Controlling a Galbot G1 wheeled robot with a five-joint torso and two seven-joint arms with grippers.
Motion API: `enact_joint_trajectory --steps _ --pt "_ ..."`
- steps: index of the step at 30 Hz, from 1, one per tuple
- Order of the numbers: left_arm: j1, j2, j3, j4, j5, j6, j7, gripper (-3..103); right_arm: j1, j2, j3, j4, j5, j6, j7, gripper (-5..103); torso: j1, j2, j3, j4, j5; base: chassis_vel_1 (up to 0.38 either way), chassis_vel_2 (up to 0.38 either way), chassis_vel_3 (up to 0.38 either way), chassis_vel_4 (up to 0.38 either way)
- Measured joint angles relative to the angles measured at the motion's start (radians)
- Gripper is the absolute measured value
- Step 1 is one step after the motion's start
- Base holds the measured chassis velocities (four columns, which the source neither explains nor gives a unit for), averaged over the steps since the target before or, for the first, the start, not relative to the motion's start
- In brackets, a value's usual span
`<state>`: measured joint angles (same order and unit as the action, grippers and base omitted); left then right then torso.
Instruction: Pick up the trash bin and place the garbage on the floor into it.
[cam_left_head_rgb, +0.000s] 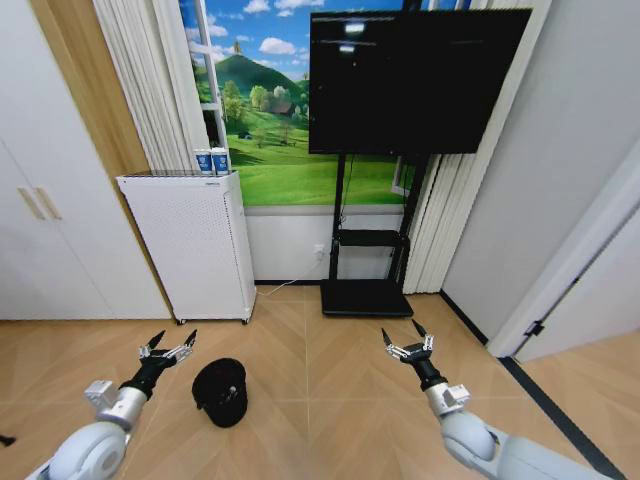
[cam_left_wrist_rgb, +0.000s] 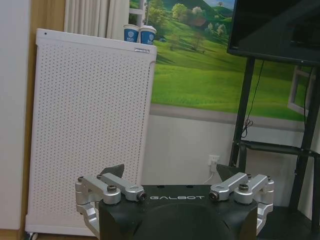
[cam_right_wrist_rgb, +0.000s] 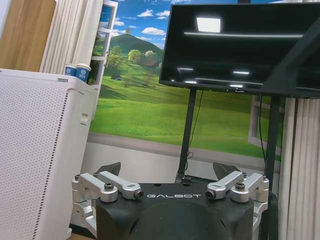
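Observation:
The trash bin (cam_left_head_rgb: 221, 390), a small black round mesh basket, stands on the parquet floor (cam_left_head_rgb: 320, 400) in front of me, slightly left of centre. My left gripper (cam_left_head_rgb: 172, 342) hovers open just left of and above the bin, apart from it. My right gripper (cam_left_head_rgb: 406, 338) is raised open over the floor to the right, holding nothing. In the left wrist view the left gripper (cam_left_wrist_rgb: 172, 172) has its fingers spread wide; the right gripper (cam_right_wrist_rgb: 169, 169) stands the same in the right wrist view. The garbage is out of view.
A tall white perforated appliance (cam_left_head_rgb: 195, 245) stands against the wall behind the bin, with two blue-and-white cups (cam_left_head_rgb: 211, 160) on top. A black TV (cam_left_head_rgb: 415, 80) on a stand (cam_left_head_rgb: 365, 290) is to its right. A white door frame (cam_left_head_rgb: 570, 270) runs along the right.

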<state>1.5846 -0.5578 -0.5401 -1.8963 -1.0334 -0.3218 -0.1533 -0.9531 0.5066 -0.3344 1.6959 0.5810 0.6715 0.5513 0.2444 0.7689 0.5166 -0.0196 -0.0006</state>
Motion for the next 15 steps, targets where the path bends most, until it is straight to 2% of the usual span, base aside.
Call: enact_joint_trajectory --steps 1,2,4,5,7,8,10,11,13,14,15 --pt "0.000 -0.002 0.000 0.001 0.000 0.000 0.000 100 0.000 0.003 0.000 -0.001 0.001 0.000 0.000 100 0.000 0.000 0.000 0.0002 0.0020 0.380 -0.348 -0.377 0.346" --pt "0.000 -0.002 0.000 0.001 0.000 0.000 0.000 100 0.000 0.003 0.000 -0.001 0.001 0.000 0.000 100 0.000 0.000 0.000 0.0002 0.0020 0.380 -0.348 -0.377 0.346" --pt "0.001 -0.005 0.000 0.003 0.001 0.000 -0.001 100 0.002 0.005 -0.001 -0.003 0.001 0.000 0.001 100 0.000 -0.001 0.000 0.0005 -0.0010 0.389 -0.346 -0.380 0.360" --pt "0.001 -0.005 0.000 0.003 0.001 0.000 -0.001 100 0.002 0.005 -0.001 -0.003 0.001 0.000 0.001 100 0.000 -0.001 0.000 0.0005 -0.0010 0.397 -0.345 -0.382 0.360" --pt "0.003 -0.008 -0.002 0.003 0.002 -0.001 -0.001 100 0.003 0.009 -0.003 -0.003 0.002 -0.001 0.008 100 0.000 -0.001 -0.001 0.0003 0.0023 0.375 -0.328 -0.360 0.337" --pt "0.003 -0.010 -0.003 0.003 0.002 -0.002 -0.001 100 0.003 0.010 -0.003 -0.005 0.002 -0.001 0.008 100 0.000 -0.001 -0.001 0.0007 0.0002 0.339 -0.367 -0.352 0.336" --pt "0.005 -0.013 -0.002 0.003 0.002 -0.001 -0.001 100 0.003 0.010 -0.003 -0.008 0.002 -0.001 0.009 100 0.000 -0.001 -0.001 0.0003 -0.0012 0.339 -0.356 -0.343 0.356" --pt "0.005 -0.014 -0.003 0.003 0.004 -0.003 -0.001 100 0.002 0.012 -0.003 -0.009 0.002 -0.001 0.009 100 0.000 -0.001 -0.001 0.0001 0.0016 0.345 -0.345 -0.380 0.339" --pt "0.006 -0.017 -0.003 0.003 0.006 -0.004 -0.002 100 0.000 0.012 -0.003 -0.010 0.002 -0.001 0.009 100 0.000 -0.001 -0.001 0.0001 0.0023 0.346 -0.350 -0.380 0.346" --pt "0.007 -0.019 -0.003 0.003 0.007 -0.005 -0.002 100 -0.002 0.012 0.000 -0.010 0.001 -0.001 0.010 100 0.000 -0.001 -0.001 0.0003 0.0003 0.346 -0.364 -0.344 0.354" --pt "0.007 -0.019 -0.003 0.003 0.007 -0.005 -0.002 100 -0.002 0.012 0.000 -0.010 0.001 -0.001 0.010 100 0.000 -0.001 -0.001 0.0003 0.0003 0.346 -0.364 -0.344 0.354"
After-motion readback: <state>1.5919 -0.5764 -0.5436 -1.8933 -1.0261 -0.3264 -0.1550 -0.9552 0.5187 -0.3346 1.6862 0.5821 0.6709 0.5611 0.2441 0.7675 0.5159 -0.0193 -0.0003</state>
